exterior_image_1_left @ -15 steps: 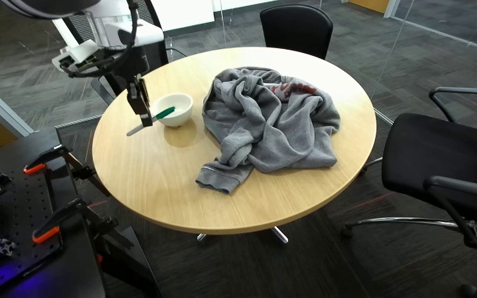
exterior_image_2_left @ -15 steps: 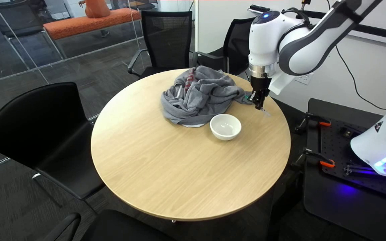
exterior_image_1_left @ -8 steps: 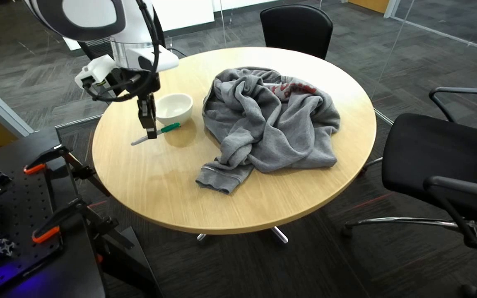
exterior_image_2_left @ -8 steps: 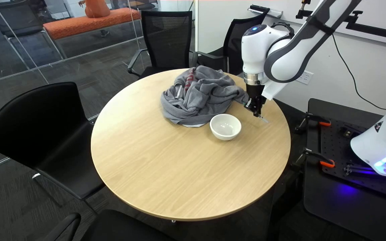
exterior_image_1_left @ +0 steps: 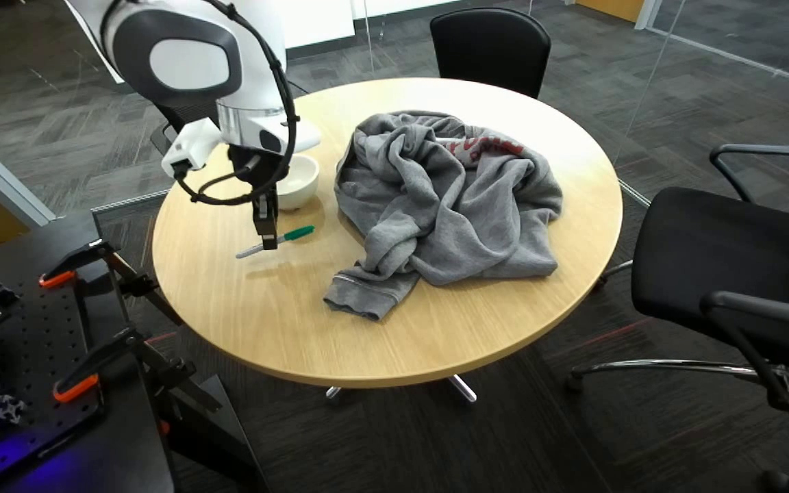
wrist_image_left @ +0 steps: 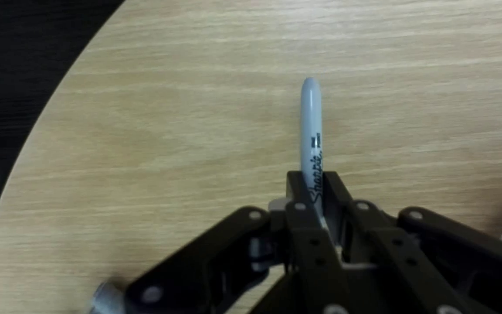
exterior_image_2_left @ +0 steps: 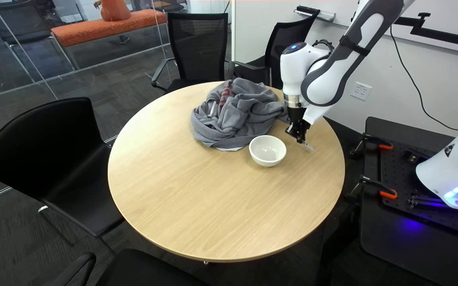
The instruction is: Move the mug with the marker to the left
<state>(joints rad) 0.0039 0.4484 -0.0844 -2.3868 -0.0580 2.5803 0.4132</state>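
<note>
Mug (exterior_image_2_left: 267,151), white, glossy, bowl-like; grey-and-green marker (wrist_image_left: 311,115) in the clasp of the gripper (wrist_image_left: 313,178)

The mug (exterior_image_2_left: 268,153) looks glossy, the marker (wrist_image_left: 310,122) plastic, the tabletop (exterior_image_2_left: 197,198) wooden.

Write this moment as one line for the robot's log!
jaws: shut on marker | bowl: upright on table, marker outside | sweater: heaped on table

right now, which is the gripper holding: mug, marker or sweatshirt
The green-capped marker, pinched in the gripper; the white bowl-like mug and grey sweatshirt sit ungripped on the table.
</note>
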